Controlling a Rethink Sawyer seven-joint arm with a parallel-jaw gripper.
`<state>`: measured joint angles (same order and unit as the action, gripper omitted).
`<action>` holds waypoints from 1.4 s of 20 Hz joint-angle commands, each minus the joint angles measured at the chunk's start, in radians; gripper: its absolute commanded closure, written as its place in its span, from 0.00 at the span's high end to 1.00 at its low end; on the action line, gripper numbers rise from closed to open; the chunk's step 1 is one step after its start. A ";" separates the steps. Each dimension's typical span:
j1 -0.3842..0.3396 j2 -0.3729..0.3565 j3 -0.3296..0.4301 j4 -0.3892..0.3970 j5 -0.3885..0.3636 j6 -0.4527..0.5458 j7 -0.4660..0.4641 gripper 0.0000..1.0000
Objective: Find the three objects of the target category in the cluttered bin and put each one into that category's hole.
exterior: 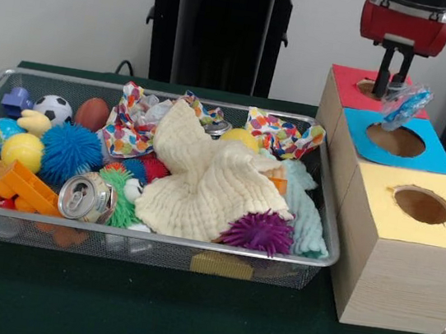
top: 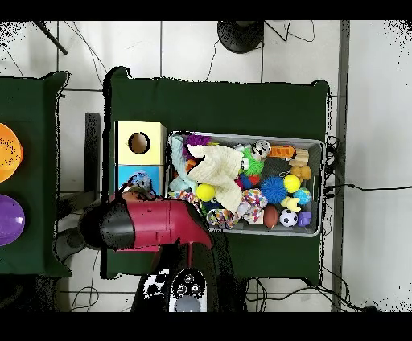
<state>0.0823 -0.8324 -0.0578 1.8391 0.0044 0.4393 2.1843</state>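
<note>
My gripper (exterior: pixel 391 88) hangs at the right, above the row of boxes, shut on a crushed clear bottle with a blue label (exterior: pixel 406 106). The bottle dangles just above the round hole (exterior: pixel 396 141) in the blue-topped box (exterior: pixel 436 157), at the hole's far edge. In the overhead view the red arm (top: pixel 153 223) covers the gripper, and the bottle (top: pixel 142 184) shows at the blue box (top: pixel 129 174). The wire mesh bin (exterior: pixel 195 245) sits to the left, full of toys. No other clear bottle shows in the bin.
The red-topped box (exterior: pixel 345 76) stands behind the blue one and the yellow-topped box (exterior: pixel 417 207) in front. In the bin lie a cream cloth (exterior: pixel 200 184), a silver can (exterior: pixel 86 196), spiky balls (exterior: pixel 259 232), patterned cloths and small toys.
</note>
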 commanded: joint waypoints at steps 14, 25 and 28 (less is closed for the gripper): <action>-0.004 0.179 -0.013 0.072 0.072 -0.213 0.222 0.00; 0.052 0.159 -0.017 0.089 0.170 -0.200 0.251 0.00; 0.056 0.178 -0.018 0.091 0.180 -0.224 0.245 0.00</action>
<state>0.1380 -0.7217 -0.0892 1.8734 0.1324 0.2938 2.1843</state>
